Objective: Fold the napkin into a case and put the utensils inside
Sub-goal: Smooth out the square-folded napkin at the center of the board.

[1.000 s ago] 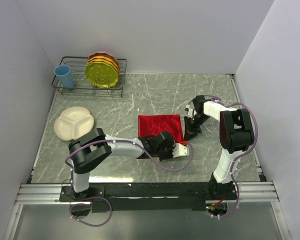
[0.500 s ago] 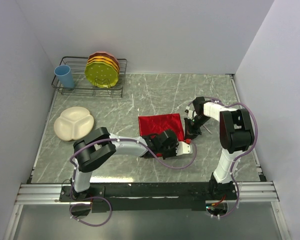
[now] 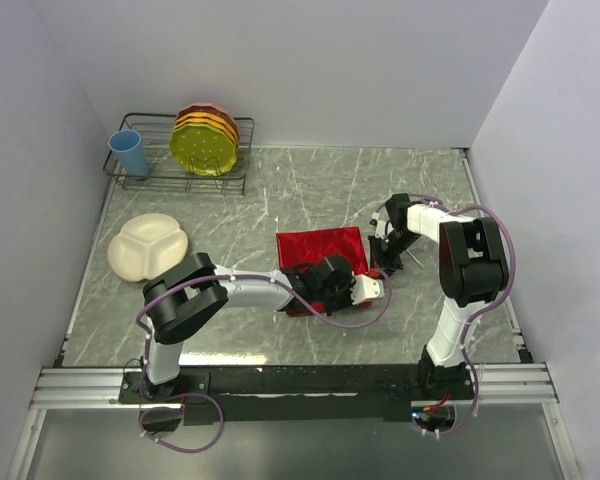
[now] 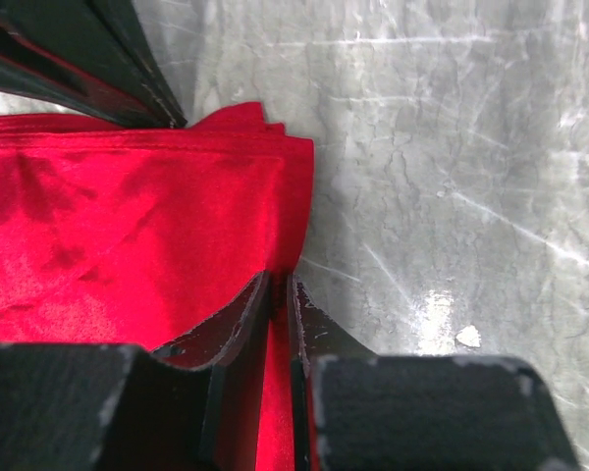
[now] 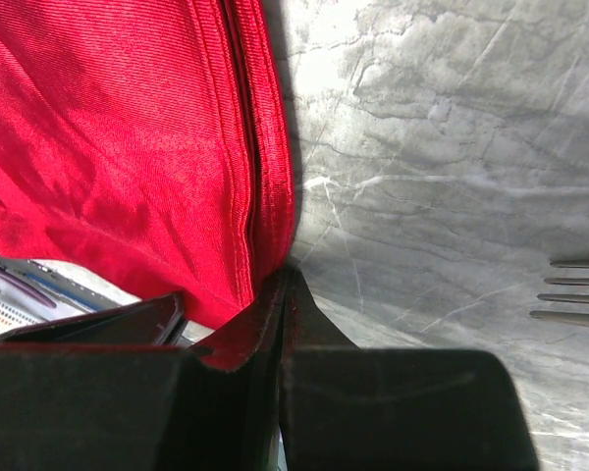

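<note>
1. the napkin [image 3: 320, 248] is a bright red, shiny cloth lying as a flat rectangle near the middle of the top view, on the grey marbled bench [image 3: 310, 190].
2. up close it is folded: the right wrist view shows several stacked hems running down its right side, with a fine ribbed weave, and the left wrist view shows soft creases and a layered corner at the top.
3. the left gripper [image 4: 283, 294] sits at the lower middle of its own view, on the napkin's right border; its jaws are drawn in to a thin slit, and a strip of red cloth lies in that slit (so it has the edge pinched).
4. the right gripper [image 5: 283, 280] is at the bottom middle of its view, jaws closed tight together; the napkin's hemmed edge runs straight down into the tips, held there.
5. in the top view both grippers meet at the napkin's lower right corner, close together.
6. the fork [image 5: 574, 289] shows only its tines, at the right edge of the right wrist view, on bare bench apart from the cloth.
</note>
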Robot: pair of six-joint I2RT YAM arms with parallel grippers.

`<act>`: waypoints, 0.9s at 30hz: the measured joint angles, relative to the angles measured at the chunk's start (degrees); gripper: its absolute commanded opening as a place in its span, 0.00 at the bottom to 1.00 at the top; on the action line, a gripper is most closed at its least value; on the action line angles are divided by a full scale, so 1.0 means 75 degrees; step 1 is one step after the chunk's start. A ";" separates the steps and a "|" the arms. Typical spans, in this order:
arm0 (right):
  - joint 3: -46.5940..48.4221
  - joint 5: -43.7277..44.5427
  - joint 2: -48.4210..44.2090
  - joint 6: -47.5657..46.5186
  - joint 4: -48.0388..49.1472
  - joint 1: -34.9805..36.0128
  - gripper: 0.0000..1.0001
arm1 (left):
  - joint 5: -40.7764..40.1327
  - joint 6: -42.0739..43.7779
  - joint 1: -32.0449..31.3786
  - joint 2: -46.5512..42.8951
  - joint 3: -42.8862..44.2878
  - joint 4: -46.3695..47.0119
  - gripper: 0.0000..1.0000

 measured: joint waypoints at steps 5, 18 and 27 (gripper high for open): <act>0.0000 0.0012 0.0000 0.0023 -0.0003 0.0000 0.00 | 0.0000 -0.0245 0.0020 -0.0070 0.0003 0.0137 0.18; 0.0000 0.0047 -0.0009 0.0076 0.0000 0.0000 0.00 | -0.0003 -0.0697 0.0207 0.0125 0.0423 0.0219 0.45; -0.0277 -0.0160 -0.0157 0.0047 0.0111 0.0087 0.00 | 0.0953 -0.1489 0.1142 -0.0743 0.0423 -0.1131 0.76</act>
